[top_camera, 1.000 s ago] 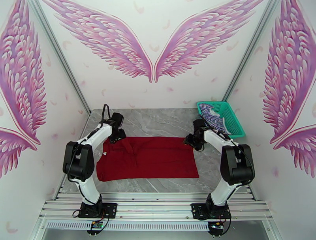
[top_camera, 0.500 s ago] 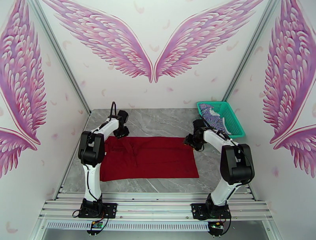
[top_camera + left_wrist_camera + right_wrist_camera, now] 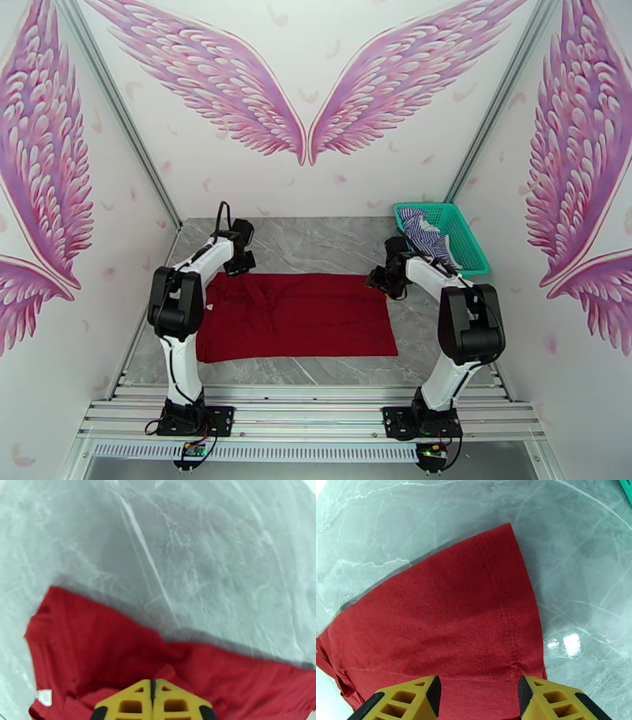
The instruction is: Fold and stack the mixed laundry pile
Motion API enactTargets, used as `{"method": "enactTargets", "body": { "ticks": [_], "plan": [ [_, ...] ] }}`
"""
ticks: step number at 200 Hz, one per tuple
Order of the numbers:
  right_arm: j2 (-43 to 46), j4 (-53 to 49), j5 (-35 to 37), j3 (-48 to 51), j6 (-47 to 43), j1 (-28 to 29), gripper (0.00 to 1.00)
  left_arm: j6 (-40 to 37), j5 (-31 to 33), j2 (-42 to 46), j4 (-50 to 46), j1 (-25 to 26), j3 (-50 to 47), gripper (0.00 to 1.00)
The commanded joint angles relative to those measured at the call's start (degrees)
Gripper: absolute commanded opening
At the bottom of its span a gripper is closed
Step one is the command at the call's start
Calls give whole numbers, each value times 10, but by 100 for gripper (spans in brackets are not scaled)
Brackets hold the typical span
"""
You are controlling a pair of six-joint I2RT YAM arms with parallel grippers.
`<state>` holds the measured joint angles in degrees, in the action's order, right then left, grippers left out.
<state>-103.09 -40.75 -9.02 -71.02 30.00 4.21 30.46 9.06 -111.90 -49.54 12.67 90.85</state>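
Though rumpled, T-shirt [image 3: 296, 316] (bare table [image 3: 316, 241] beyond)

I am working over a grey, marble-veined table [image 3: 316, 237], and two things are resting directly on it. The dark red T-shirt [image 3: 308, 320] is lying spread flat across the middle as a wide rectangle, its long edges running left to right and creases bunching in its left part. Its stitched right hem is lying smooth against the stone. Bare table is showing on every side of it. The teal mesh basket [image 3: 460, 229] is sitting at the far right corner, apart from the shirt, with bare stone between them.
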Motion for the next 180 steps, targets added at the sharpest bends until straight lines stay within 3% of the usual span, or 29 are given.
{"method": "enactTargets", "body": {
  "ticks": [1,84,90,100,105,129,180],
  "plan": [
    [-4,-6,7,-8,-2,3,58,-18,8,89,12,5,-46,0],
    [-19,-12,9,-16,-6,4,58,24,25,311,67,35,-308,0],
    [-19,-14,10,-17,-8,4,58,33,38,323,68,39,-330,10],
    [-21,-15,11,-19,-9,4,58,49,57,338,65,41,-360,45],
    [-21,-16,11,-19,-10,4,58,56,64,343,63,39,-373,52],
    [-22,-20,11,-22,-12,4,58,68,64,348,54,25,-401,57],
    [-21,-26,11,-28,-18,4,58,91,-58,282,101,-24,-376,64]
  ]
}}
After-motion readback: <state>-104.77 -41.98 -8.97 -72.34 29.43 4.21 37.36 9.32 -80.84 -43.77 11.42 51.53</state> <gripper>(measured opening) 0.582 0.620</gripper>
